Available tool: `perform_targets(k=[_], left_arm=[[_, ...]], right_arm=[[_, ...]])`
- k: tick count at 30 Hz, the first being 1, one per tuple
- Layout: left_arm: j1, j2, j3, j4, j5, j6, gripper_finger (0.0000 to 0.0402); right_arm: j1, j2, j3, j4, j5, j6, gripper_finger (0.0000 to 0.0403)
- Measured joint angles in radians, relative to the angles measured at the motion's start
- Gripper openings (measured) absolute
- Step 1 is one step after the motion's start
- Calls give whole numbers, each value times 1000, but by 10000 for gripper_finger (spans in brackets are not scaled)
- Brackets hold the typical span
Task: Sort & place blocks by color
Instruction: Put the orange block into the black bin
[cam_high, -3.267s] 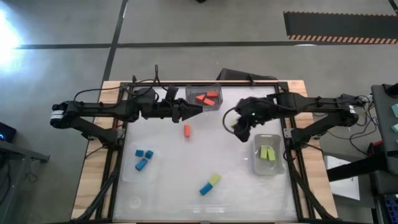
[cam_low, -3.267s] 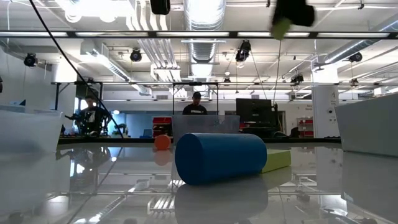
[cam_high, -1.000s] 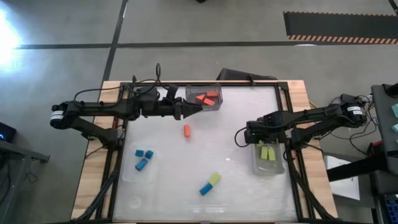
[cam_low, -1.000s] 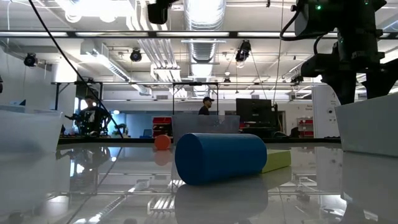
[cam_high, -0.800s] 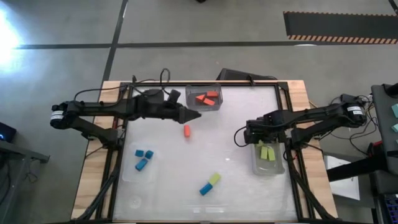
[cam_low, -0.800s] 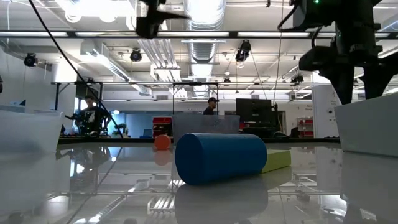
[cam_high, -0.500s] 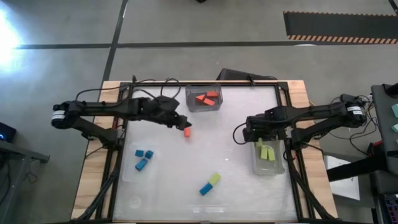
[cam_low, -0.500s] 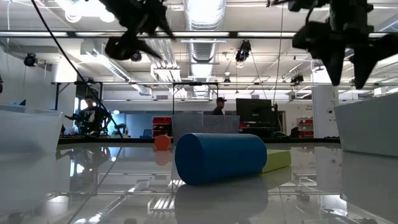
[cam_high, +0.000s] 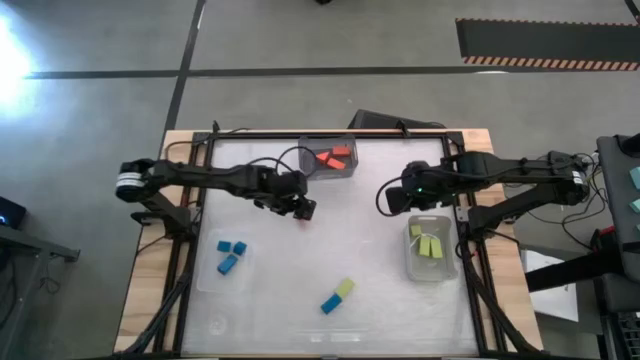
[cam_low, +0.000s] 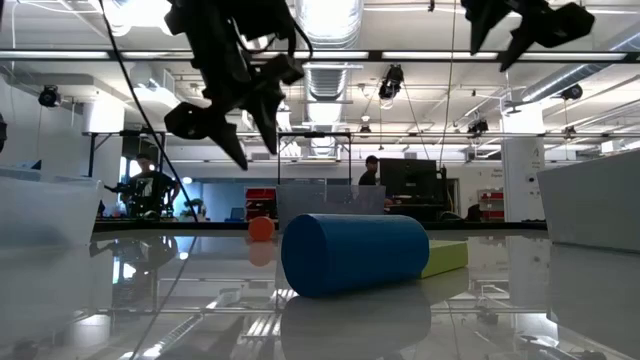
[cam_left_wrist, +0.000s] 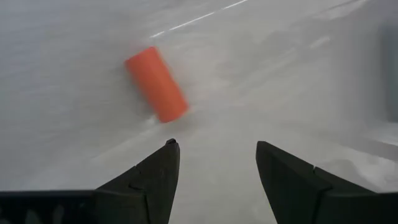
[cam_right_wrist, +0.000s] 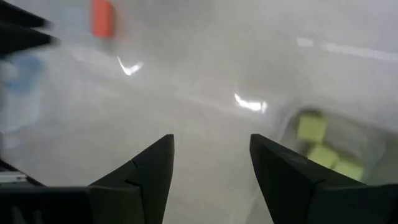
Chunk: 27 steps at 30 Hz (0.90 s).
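A loose orange-red block (cam_left_wrist: 157, 84) lies on its side on the white table, also seen in the low view (cam_low: 261, 228). My left gripper (cam_left_wrist: 214, 146) hovers open just above and short of it, fingers pointing down (cam_high: 303, 210); it hides the block in the high view. My right gripper (cam_high: 384, 203) is open and raised over the table's right half, beside the bin of yellow-green blocks (cam_high: 428, 245). A blue block (cam_high: 330, 303) and a yellow-green block (cam_high: 345, 288) lie together near the near edge.
A clear bin with orange-red blocks (cam_high: 332, 157) stands at the far edge. Blue blocks (cam_high: 231, 256) sit in a clear bin at the near left. The bin with yellow-green blocks (cam_right_wrist: 317, 146) is at the right edge. A person stands in the room behind the table.
My left gripper has swung from beside the orange-red bin toward the near edge, tipped downward and come down over the loose orange-red block. My right gripper has risen from over the yellow-green bin and moved toward the far edge.
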<state>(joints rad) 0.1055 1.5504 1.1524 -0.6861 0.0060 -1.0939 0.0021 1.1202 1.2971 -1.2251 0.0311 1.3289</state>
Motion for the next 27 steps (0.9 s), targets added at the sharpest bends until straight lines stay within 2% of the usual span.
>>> perform_targets(k=[8,18,27], left_arm=[[1,121,51,-82,-102,5,195],[7,184,51,-58,-168,-1,195],[11,230,51,-23,-173,-25,196]], right_arm=[[0,0,89,1,129,-69,201],[0,2,76,-2,134,-96,201],[0,2,75,-6,135,-125,201]])
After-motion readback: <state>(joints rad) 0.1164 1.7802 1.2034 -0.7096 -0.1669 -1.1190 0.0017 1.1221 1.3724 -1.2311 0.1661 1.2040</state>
